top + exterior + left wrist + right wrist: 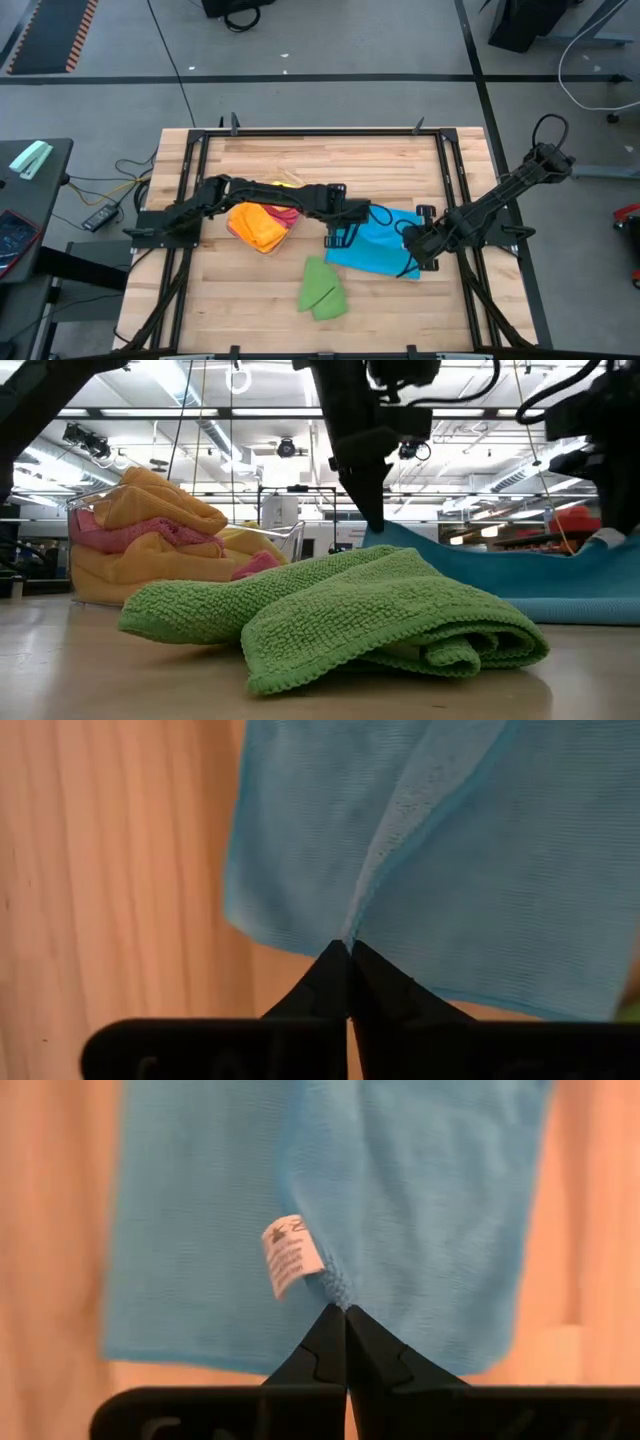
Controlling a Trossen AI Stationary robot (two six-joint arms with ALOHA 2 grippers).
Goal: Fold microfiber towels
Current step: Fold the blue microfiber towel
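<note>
- High view: blue towel (pixel 375 250) partly lifted off the table (pixel 320 160), between the 2 arms; left gripper (pixel 338 238) pinching its left edge, right gripper (pixel 418 250) pinching its right edge. Green towel (pixel 322 288) already folded, nearer the front edge. Best to lift both corners together and level, so no sagging or twisting.
- Low view: green towel in front, orange, yellow and pink towels (pixel 150 545) heaped in a clear tub (pixel 285 540) behind. Blue towel partly hidden behind the green; both grippers' tips hard to make out.
- Left wrist view: fingers closed tight on a raised ridge of blue cloth. Only 1 layer wanted; depth of bite unclear.
- Right wrist view: fingers clamped on blue hem just beside a white label (pixel 290 1255). Towel's far corners cut off.
</note>
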